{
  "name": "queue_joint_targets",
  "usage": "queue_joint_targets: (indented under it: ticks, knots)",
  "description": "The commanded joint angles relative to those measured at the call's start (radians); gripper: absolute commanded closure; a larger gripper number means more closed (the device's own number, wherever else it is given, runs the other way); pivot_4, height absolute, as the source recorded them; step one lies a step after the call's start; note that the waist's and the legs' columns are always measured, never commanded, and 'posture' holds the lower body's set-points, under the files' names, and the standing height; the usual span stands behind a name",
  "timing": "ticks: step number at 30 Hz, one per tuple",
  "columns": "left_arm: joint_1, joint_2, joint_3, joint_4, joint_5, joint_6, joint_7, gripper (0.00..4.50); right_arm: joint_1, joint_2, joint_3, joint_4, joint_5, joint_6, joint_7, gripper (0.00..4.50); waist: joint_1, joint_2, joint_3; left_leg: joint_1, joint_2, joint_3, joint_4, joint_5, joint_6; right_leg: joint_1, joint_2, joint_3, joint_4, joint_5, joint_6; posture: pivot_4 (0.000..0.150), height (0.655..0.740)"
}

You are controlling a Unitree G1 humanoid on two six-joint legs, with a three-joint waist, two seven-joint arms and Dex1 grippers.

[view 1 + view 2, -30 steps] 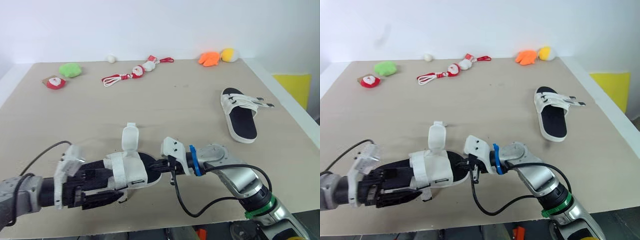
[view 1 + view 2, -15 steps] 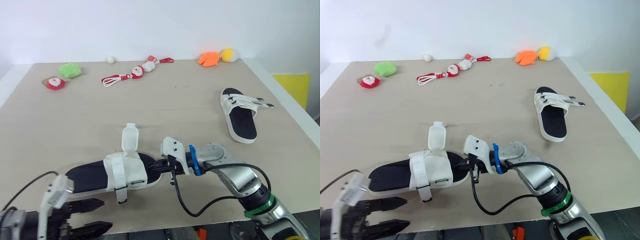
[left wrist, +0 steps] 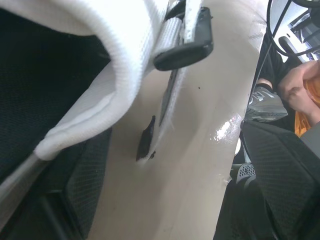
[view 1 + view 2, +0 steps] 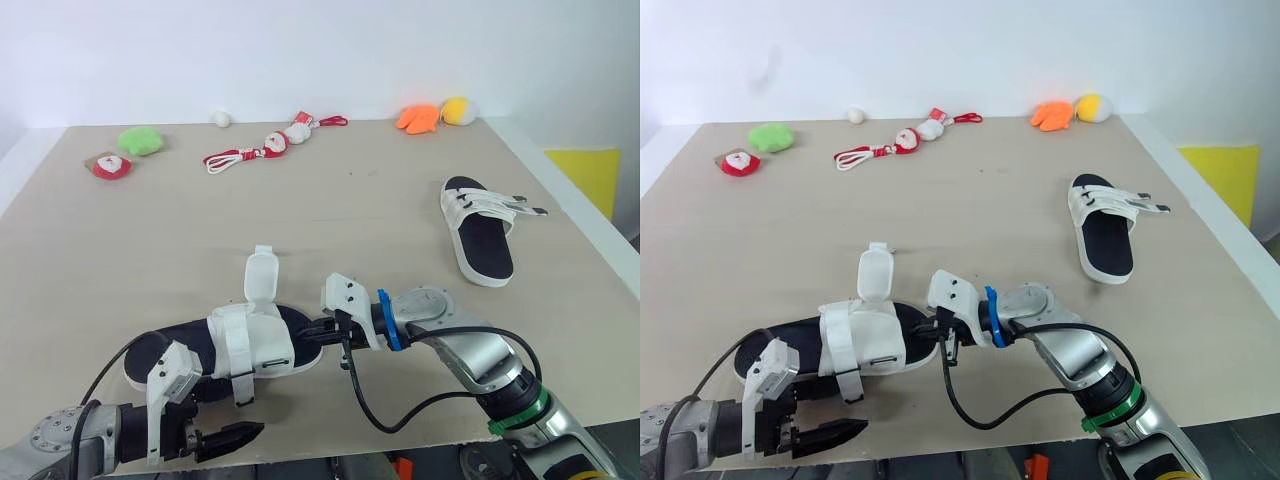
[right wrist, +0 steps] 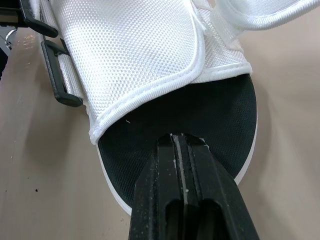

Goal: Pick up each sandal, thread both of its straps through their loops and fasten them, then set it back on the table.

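The near sandal [image 4: 235, 345], black footbed and white straps, lies flat near the table's front edge. One strap flap [image 4: 260, 276] stands open, pointing away from me. Its black buckles [image 3: 182, 50] hang on the side facing me. My right gripper [image 4: 320, 330] is shut, its tips resting on the toe of the footbed [image 5: 215, 115]. My left gripper [image 4: 238, 436] hovers low at the front edge just in front of the sandal, open with nothing in it. The second sandal [image 4: 480, 230] lies at the right, strap ends [image 4: 527, 208] sticking out sideways.
Plush toys line the far edge: a green one [image 4: 140, 140], a red Santa [image 4: 110, 165], a Santa on a red cord [image 4: 265, 148], an orange one [image 4: 418, 117] and a yellow one [image 4: 459, 109]. A person's hand [image 3: 300, 85] shows beyond the table's front edge.
My left gripper moved away from the sandal's strap area, pulled back toward the front edge, then came in low beside the sandal. The sandal's heel is uncovered. The right arm has stayed put.
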Motion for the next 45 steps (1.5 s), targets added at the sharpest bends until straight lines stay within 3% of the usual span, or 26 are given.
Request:
queue_joint_targets:
  ticks: [1,7,12,17,29,32,36,38,42,45]
  knots:
    - [-0.006,-0.013,-0.007,-0.002,-0.032,0.008,0.01,1.51,0.017,-0.011,0.029,0.029,-0.018,0.033,-0.013,4.5,0.0,-0.001,0.0,0.0,0.0,0.0,0.0,0.0,0.0,0.0,0.0,0.0,0.0,0.0,0.0,0.15,0.74]
    - [0.011,-0.006,-0.001,-0.002,-0.04,0.011,0.005,4.45,0.018,-0.01,0.03,0.025,-0.016,0.038,-0.014,4.5,0.0,-0.001,0.0,0.0,0.0,0.0,0.0,0.0,0.0,0.0,0.001,0.0,0.0,0.0,0.0,0.15,0.74]
    - [0.083,0.043,-0.005,-0.035,-0.051,0.021,-0.047,4.45,0.018,-0.01,0.032,0.025,-0.016,0.037,-0.014,4.5,0.0,-0.001,0.0,0.0,0.0,0.0,0.0,0.0,0.0,0.0,0.001,0.0,0.0,0.0,0.0,0.15,0.74]
    - [0.182,0.118,-0.028,-0.055,0.016,-0.011,-0.106,4.45,0.019,-0.007,0.031,0.028,-0.017,0.034,-0.016,4.5,-0.001,0.0,0.0,0.0,0.001,0.0,-0.001,-0.001,-0.001,-0.001,0.001,0.0,0.0,0.0,0.0,0.15,0.74]
    - [0.229,0.114,-0.069,-0.06,0.125,-0.081,-0.094,4.45,0.019,-0.004,0.035,0.031,-0.017,0.029,-0.011,4.5,-0.001,0.0,0.0,0.0,0.001,0.0,-0.001,-0.001,-0.001,-0.006,0.001,0.001,0.0,-0.001,-0.001,0.15,0.74]
    - [0.228,0.095,-0.035,-0.073,0.115,-0.095,-0.084,3.56,0.018,-0.005,0.035,0.03,-0.016,0.028,-0.009,4.5,-0.001,0.0,0.0,0.0,0.001,0.001,-0.001,-0.001,-0.001,-0.006,0.001,0.001,0.0,-0.001,-0.001,0.15,0.74]
    - [0.273,0.072,0.048,-0.119,0.177,-0.189,-0.084,1.63,0.02,-0.008,0.035,0.029,-0.016,0.026,-0.007,4.5,0.0,0.002,0.001,0.0,0.0,0.001,0.0,0.0,0.0,-0.006,0.001,0.002,0.0,0.0,-0.001,0.15,0.74]
    - [0.344,0.055,0.11,-0.111,0.217,-0.252,-0.117,0.95,0.019,-0.01,0.032,0.03,-0.013,0.025,-0.004,4.5,0.001,0.001,0.0,0.0,0.0,0.001,0.001,0.0,0.001,-0.006,0.001,0.002,0.0,0.0,-0.001,0.15,0.74]
    - [0.397,0.004,0.251,-0.027,0.279,-0.424,-0.189,0.95,0.022,-0.01,0.036,0.035,-0.013,0.02,0.001,4.5,0.001,0.0,-0.001,0.0,0.0,0.001,0.001,0.0,-0.001,-0.007,0.0,0.003,0.0,0.0,-0.001,0.15,0.74]
    - [0.386,-0.024,0.328,-0.01,0.237,-0.443,-0.208,0.95,0.021,-0.009,0.036,0.041,-0.014,0.016,0.005,4.5,0.0,-0.004,-0.003,-0.001,0.0,0.002,0.001,-0.003,-0.004,-0.008,0.0,0.003,0.0,-0.001,-0.001,0.15,0.74]
